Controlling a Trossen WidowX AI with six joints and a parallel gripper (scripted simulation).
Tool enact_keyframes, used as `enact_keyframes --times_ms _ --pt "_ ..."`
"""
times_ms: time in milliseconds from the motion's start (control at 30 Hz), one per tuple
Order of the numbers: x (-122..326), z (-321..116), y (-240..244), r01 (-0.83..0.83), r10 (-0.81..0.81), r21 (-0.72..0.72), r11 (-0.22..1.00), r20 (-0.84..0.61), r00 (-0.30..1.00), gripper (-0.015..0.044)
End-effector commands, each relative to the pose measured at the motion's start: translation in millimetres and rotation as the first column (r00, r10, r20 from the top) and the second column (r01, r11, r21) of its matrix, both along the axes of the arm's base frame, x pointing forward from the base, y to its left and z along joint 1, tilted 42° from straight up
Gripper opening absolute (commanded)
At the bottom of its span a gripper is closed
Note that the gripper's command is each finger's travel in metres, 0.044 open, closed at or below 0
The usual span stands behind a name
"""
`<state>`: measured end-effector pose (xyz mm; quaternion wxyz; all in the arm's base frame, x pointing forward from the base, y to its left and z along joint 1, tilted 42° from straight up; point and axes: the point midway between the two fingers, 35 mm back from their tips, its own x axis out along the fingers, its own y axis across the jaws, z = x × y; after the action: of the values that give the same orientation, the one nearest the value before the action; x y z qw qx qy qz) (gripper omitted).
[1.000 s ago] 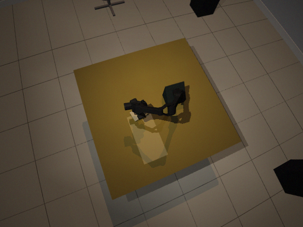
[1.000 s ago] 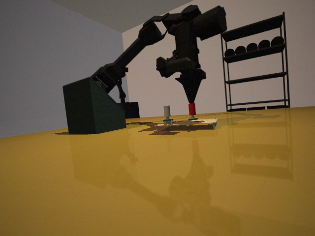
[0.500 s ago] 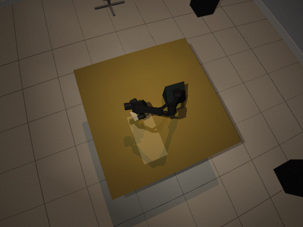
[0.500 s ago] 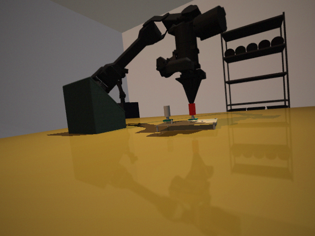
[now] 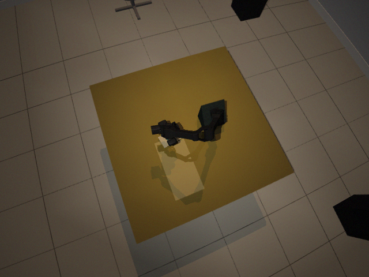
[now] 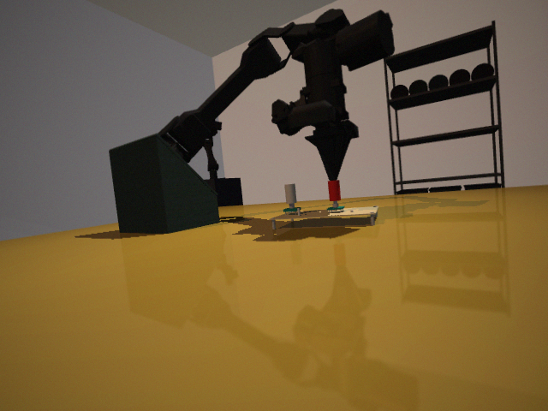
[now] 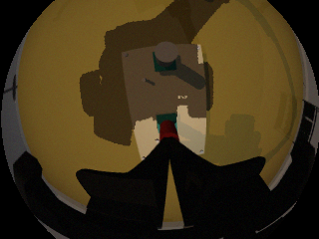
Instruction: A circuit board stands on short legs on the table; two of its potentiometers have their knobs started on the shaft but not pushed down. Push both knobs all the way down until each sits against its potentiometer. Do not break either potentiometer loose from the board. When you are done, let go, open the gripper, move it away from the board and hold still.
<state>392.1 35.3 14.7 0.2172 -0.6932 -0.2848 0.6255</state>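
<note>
The circuit board (image 5: 162, 141) (image 6: 360, 211) (image 7: 191, 131) stands on short legs, partly in the arm's shadow. A red knob (image 6: 334, 190) (image 7: 168, 130) stands upright over its teal potentiometer (image 6: 336, 208) (image 7: 166, 119), with a short length of shaft showing below it. A grey knob (image 6: 290, 193) (image 7: 165, 53) stands over the other teal potentiometer (image 6: 292, 209) (image 7: 164, 67), also with shaft showing beneath. My gripper (image 6: 334, 179) (image 7: 167, 141) is shut and empty, pointing down, its fingertips at the top of the red knob and seemingly touching it. In the top view the arm hides both knobs.
The arm's dark green base block (image 5: 212, 112) (image 6: 163, 190) stands on the yellow table (image 5: 143, 98) (image 6: 176, 354), to the board's left in the exterior view. The arm reaches over the board from there. A shelf rack (image 6: 447, 138) stands in the background.
</note>
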Motion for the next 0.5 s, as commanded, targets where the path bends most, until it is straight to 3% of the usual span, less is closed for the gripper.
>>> enact_keyframes --times_ms 0,467 --pt "0.6 -0.8 3.0 -0.003 0.003 0.002 1.0 0.002 1.0 0.0" --pt "0.7 -2.3 4.4 -0.003 0.003 0.002 1.0 0.002 1.0 0.0"
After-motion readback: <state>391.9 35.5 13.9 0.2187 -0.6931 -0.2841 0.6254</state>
